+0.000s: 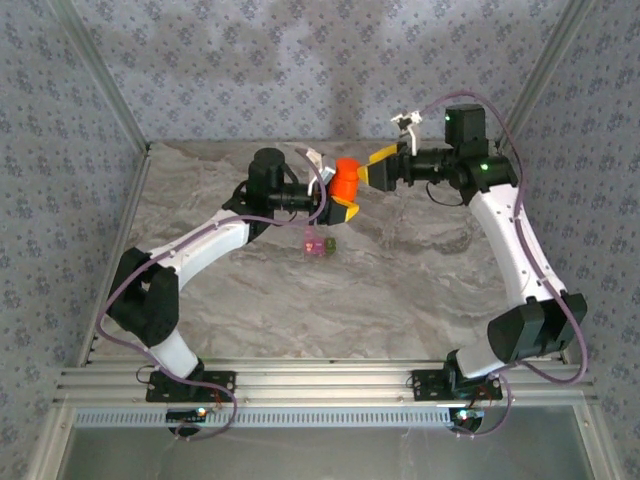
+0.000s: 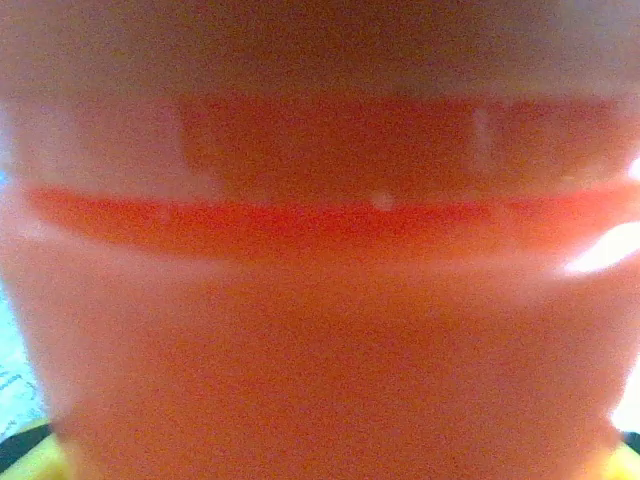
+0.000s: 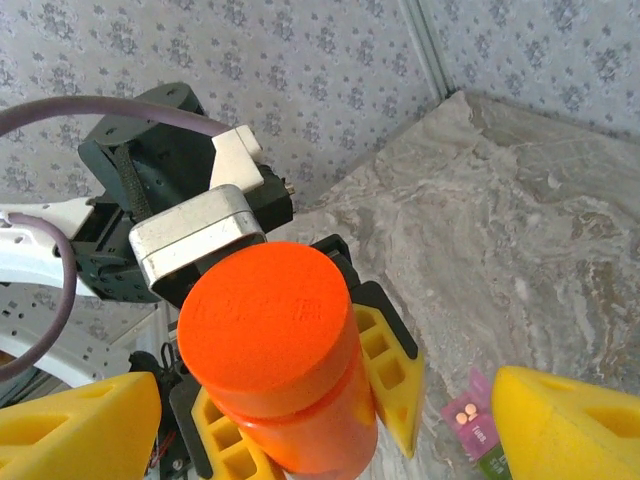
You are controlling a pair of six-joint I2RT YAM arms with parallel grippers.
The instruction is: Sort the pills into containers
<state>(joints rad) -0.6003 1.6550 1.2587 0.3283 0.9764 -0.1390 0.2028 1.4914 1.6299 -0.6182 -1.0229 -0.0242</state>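
Round the bottle, below its cap, the left gripper is clamped. The right gripper is released, jaws wide either side of the cap, touching nothing. Beneath the bottle, slightly nearer the bases, lie the containers. Sorting looks barely begun, since the cap is on. Two specks on the pink half may be pills. The green half is cut off, and the bottle's contents are hidden.

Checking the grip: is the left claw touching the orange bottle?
Touching. The right wrist view shows the left claw with its yellow fingers pressed against opposite sides of the orange bottle, no gap between them.
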